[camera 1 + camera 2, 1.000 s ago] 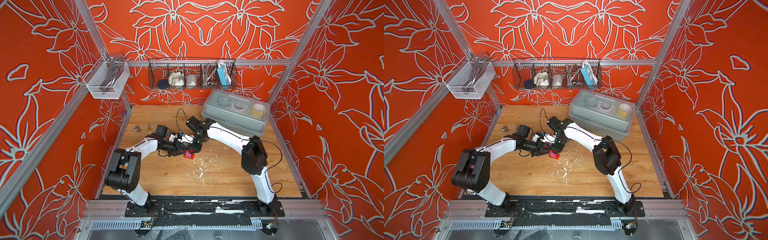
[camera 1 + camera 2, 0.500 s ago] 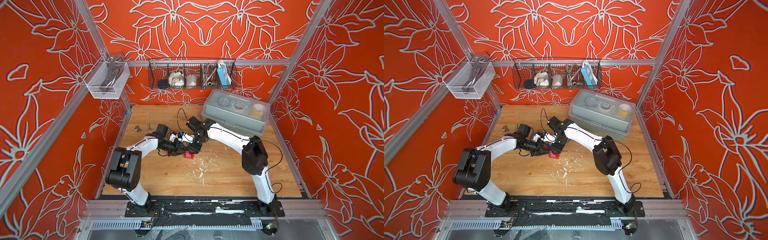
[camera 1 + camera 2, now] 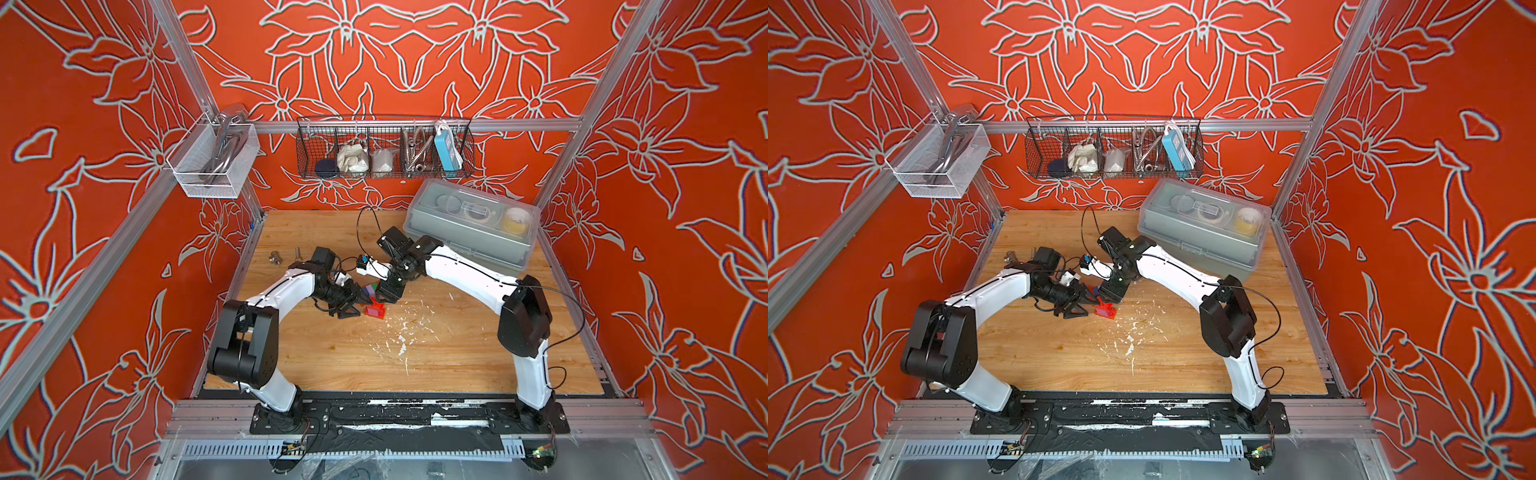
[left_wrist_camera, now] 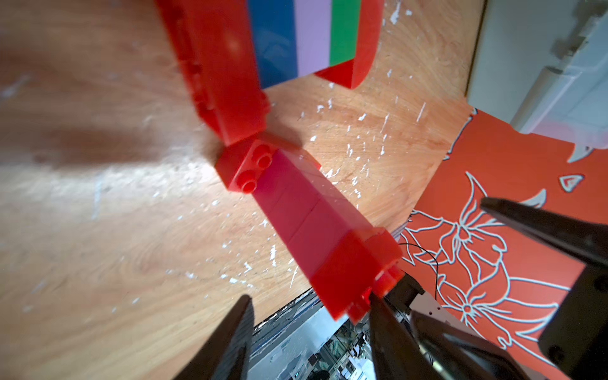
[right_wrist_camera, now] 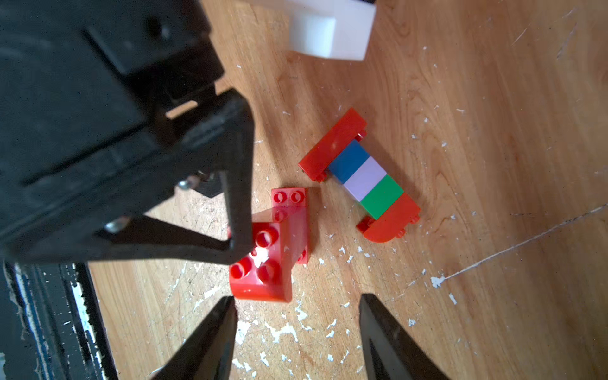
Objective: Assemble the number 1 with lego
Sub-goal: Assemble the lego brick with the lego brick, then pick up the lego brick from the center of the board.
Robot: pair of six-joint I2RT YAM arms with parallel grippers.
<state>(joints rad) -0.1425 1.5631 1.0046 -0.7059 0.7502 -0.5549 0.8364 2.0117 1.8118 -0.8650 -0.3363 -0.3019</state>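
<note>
A stack of red and pink lego point(image 5: 273, 253) stands on end on the wooden table point(image 3: 436, 353), also seen as the red stack point(image 3: 376, 309) point(image 3: 1105, 309) point(image 4: 306, 217). Just behind it lies a second lego piece point(image 5: 362, 177) point(image 3: 371, 288): a red plate, blue, lilac and green bricks, and a rounded red brick. My left gripper point(image 4: 309, 329) point(image 3: 353, 305) is open around the stack's top, one finger point(image 5: 240, 197) against the top red brick. My right gripper point(image 5: 296, 329) point(image 3: 386, 293) hangs open just above the stack, nothing between its fingers.
A grey lidded box point(image 3: 469, 224) stands at the back right, close behind the right arm. Two metal bolts point(image 3: 276, 257) lie at the back left. A wire basket point(image 3: 384, 149) and a white mesh basket point(image 3: 212, 162) hang on the walls. White flecks point(image 3: 399, 332) dot the table.
Both grippers have spread their jaws and let go of the red stack, which stays where it was. The arms have hardly moved.
</note>
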